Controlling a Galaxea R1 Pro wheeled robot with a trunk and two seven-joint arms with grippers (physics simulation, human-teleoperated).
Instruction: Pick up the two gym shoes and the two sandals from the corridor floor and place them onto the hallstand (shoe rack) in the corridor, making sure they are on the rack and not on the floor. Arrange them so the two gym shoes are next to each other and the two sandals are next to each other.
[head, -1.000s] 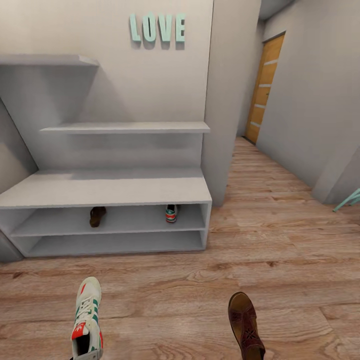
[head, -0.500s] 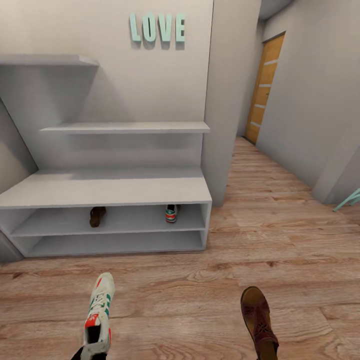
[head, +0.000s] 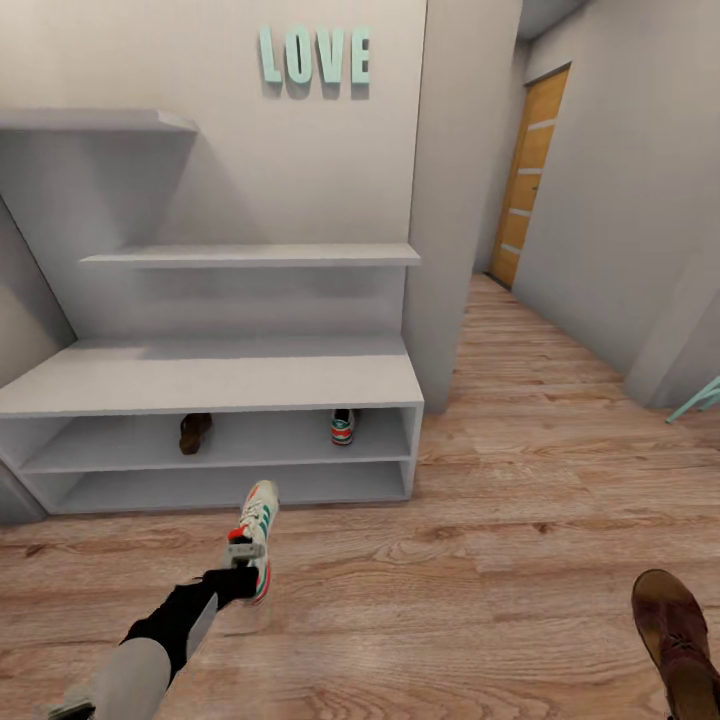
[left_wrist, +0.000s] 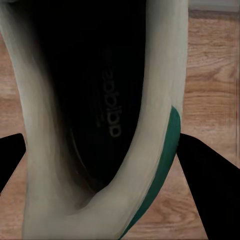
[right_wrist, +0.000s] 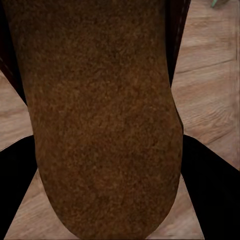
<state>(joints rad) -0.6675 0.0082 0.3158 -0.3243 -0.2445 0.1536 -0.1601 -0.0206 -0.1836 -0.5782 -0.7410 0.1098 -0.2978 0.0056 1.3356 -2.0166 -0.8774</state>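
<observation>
A cream lace-up sneaker with green side stripes (head: 254, 530) is held by its heel in the closed left gripper (head: 236, 578), toe toward the pale grey hallstand (head: 210, 382) ahead. A dark brown leather sandal (head: 682, 640) is clamped in the right gripper (right_wrist: 107, 150). In the upper shelf slot beyond the left gripper, a second sneaker (head: 343, 427) and a second sandal (head: 194, 432) are already lying, well apart. The carried sneaker is best kept level and slid into the slot just beside its mate, with the toe cleared over the shelf edge before the jaws are released.
</observation>
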